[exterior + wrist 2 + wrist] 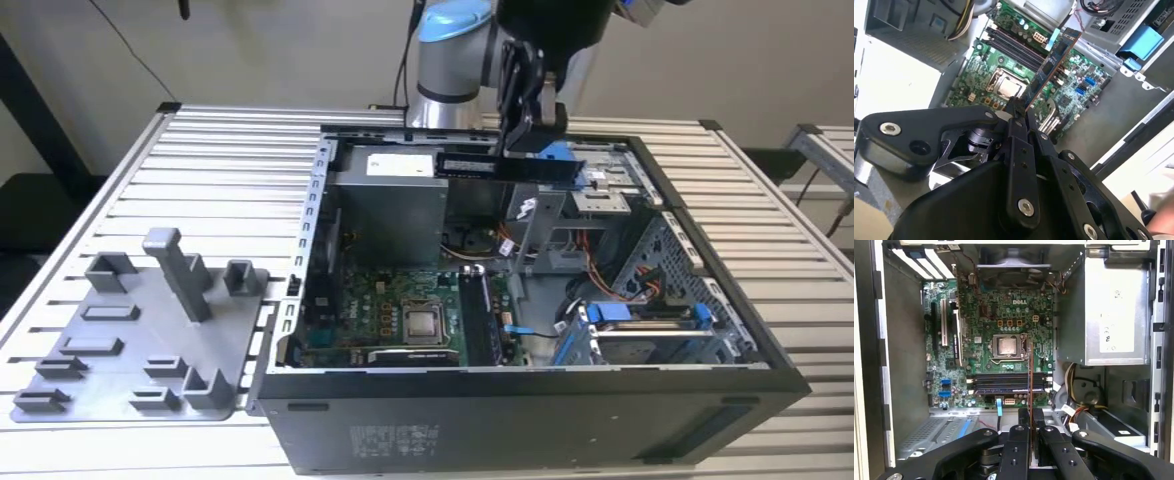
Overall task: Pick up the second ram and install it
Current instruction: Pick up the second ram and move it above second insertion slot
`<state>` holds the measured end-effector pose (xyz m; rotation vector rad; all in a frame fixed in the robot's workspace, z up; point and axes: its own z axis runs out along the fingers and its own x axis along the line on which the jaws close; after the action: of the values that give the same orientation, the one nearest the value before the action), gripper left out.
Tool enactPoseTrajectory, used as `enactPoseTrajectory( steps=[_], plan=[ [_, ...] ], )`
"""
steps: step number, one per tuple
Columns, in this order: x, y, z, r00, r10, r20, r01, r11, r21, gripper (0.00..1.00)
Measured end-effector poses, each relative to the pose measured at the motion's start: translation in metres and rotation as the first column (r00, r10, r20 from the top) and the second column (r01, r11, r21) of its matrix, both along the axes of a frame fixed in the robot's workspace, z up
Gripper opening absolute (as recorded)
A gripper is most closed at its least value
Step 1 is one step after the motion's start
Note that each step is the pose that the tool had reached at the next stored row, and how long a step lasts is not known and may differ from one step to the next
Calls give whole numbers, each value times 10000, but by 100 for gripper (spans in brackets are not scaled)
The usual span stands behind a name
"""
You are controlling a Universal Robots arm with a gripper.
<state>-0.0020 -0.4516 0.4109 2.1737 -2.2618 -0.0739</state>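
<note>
The black two-fingered gripper (525, 146) (1019, 113) (1031, 415) is clamped tight on the long, narrow, dark green-black memory stick (497, 166) (1052, 62) (1030, 372), its fingers pressed flat against the two faces of the board. In the exterior view the stick hangs level, lengthwise, under the gripper, up at the height of the far rim of the open black computer case (534, 425) and clear of everything inside it. In the first wrist view it shows edge-on as a thin line. In the second wrist view its chip-bearing face slants away from the fingertips.

Below the stick, well apart from it, lies the green motherboard (387, 300) (1074, 100) (979, 300) with its square silver processor (424, 325) (1006, 86) (1006, 346). Just beside the processor run the long black memory slots (1014, 47) (1006, 382). A grey metal power supply box (1114, 315) sits in the case next to the board.

The case stands on a pale slatted metal surface (227, 150). On the exterior view's left of the case, a little apart from its side, rests a grey plastic holder tray with upright posts (140, 338).
</note>
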Motion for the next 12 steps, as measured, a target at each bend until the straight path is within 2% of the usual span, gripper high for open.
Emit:
enactPoseTrajectory(
  steps=[12],
  plan=[
    [42,172,-2,9999,116,0,-116,9999,1,14]
  ],
)
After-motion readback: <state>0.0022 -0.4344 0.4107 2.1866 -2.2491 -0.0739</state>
